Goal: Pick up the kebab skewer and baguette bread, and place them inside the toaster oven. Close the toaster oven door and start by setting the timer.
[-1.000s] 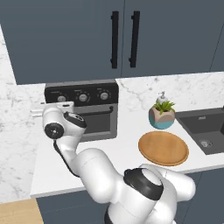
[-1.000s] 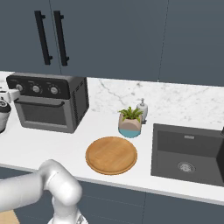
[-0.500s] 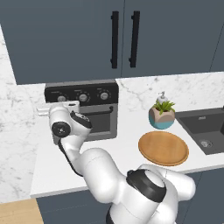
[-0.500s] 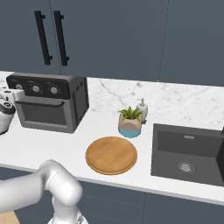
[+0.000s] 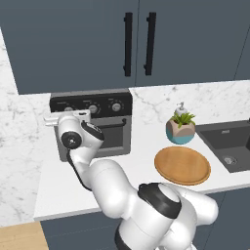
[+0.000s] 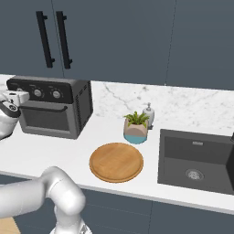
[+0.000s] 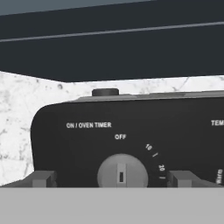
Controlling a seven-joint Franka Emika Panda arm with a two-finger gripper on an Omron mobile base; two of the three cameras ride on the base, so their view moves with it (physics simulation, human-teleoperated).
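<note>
Gripper (image 7: 112,179) wide open, fingertips (image 7: 43,178) flanking the timer knob (image 7: 121,172) at 3 and 9 o'clock, pointer at 12 on OFF, on the oven (image 5: 93,128) panel's left end; door (image 5: 110,136) looks shut.

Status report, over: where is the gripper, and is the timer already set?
Gripper open, fingertips either side of timer knob. Knob marker at OFF, timer not yet set. Toaster oven door shut. Nothing in the way.

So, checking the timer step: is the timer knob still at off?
Off: the timer knob's marker points straight up at the OFF label.
</note>
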